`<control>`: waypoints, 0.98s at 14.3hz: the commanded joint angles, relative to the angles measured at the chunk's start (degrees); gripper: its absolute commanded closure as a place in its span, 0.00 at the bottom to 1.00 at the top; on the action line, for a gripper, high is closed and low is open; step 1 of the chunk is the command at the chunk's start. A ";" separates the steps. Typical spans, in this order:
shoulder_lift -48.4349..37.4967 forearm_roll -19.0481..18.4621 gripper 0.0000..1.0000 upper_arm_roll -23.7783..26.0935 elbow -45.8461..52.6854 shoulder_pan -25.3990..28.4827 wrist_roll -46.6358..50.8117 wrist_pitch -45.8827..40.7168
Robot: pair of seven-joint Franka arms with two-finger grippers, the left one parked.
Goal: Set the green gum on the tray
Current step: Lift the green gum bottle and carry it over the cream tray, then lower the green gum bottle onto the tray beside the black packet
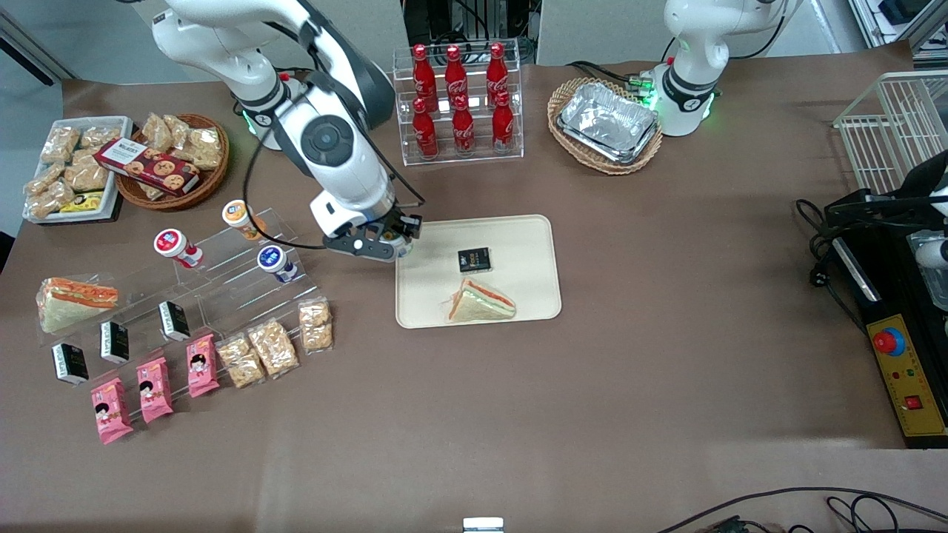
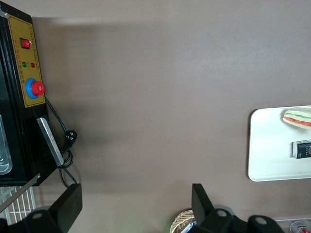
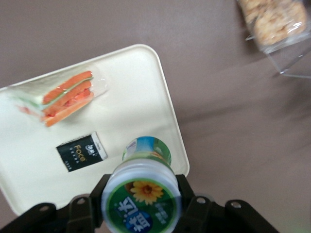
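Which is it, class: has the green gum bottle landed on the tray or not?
Not yet. The gripper is shut on the green gum, holding it above the tray edge nearest the snack display.

six red cola bottles (image 1: 459,100) in a clear rack, wicker basket of foil trays (image 1: 607,122) beside it. wrapped sandwich (image 1: 480,303) and small black packet (image 1: 474,260) mid-table. pink snack packs (image 1: 154,391) sit nearest the front camera, toward the working arm's end.

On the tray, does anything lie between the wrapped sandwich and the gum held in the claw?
Yes: in the right wrist view a small black packet lies on the tray between the sandwich and the green gum, which the claw grips.
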 commanded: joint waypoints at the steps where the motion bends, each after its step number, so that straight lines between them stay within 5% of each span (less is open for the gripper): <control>1: 3.25 -3.53 0.86 -0.01 -3.14 0.82 3.35 7.03; 8: 8.35 -5.48 0.90 -0.01 -9.21 2.40 5.27 19.53; 14: 12.04 -15.49 0.90 -0.01 -9.21 4.33 15.91 22.78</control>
